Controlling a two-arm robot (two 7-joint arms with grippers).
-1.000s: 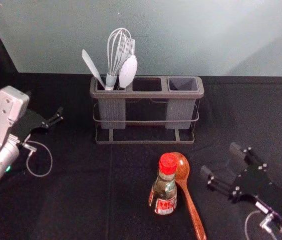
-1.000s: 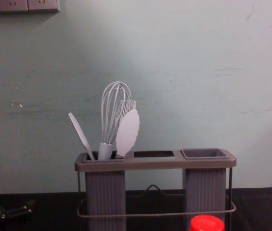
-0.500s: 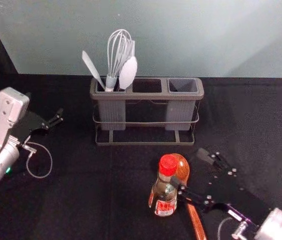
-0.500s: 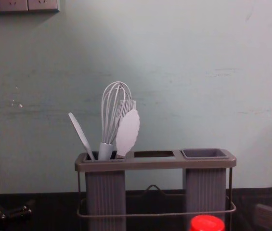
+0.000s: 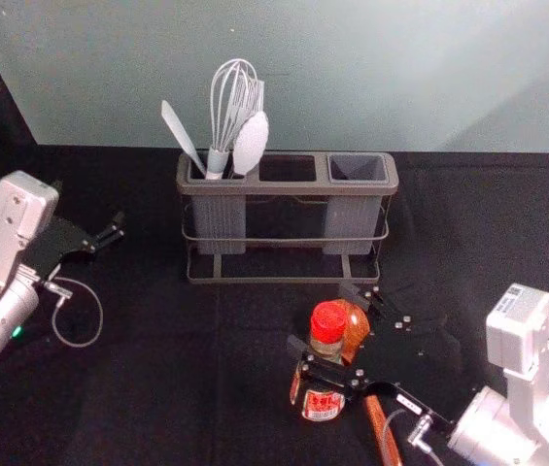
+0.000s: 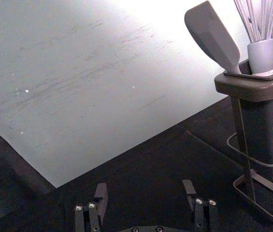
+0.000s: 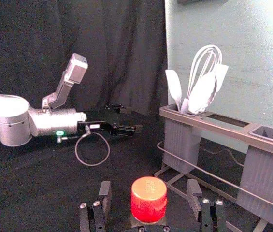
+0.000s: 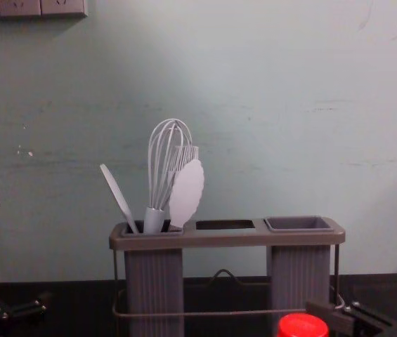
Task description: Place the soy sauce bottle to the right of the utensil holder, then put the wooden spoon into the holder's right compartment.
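In the head view the soy sauce bottle [image 5: 325, 364] stands upright in front of the utensil holder [image 5: 289, 184]. My right gripper [image 5: 323, 320] is open around the bottle, one finger on its near side and one on its far side. Its red cap [image 7: 149, 199] shows between the open fingers of my right gripper [image 7: 150, 195] in the right wrist view. The wooden spoon [image 5: 383, 427] lies beside the bottle, partly hidden under the right gripper. My left gripper [image 5: 114, 228] is parked at the left; in its wrist view the left gripper [image 6: 145, 193] is open and holds nothing.
A whisk [image 5: 223, 116] and other white utensils stand in the holder's left compartment. The holder's right compartment [image 5: 357, 168] is open at the top. A wall [image 5: 400, 78] rises behind the black table [image 5: 138, 388].
My right gripper has moved left across the spoon, and its fingers have come around the bottle. The bottle, the spoon and the left arm have stayed put.
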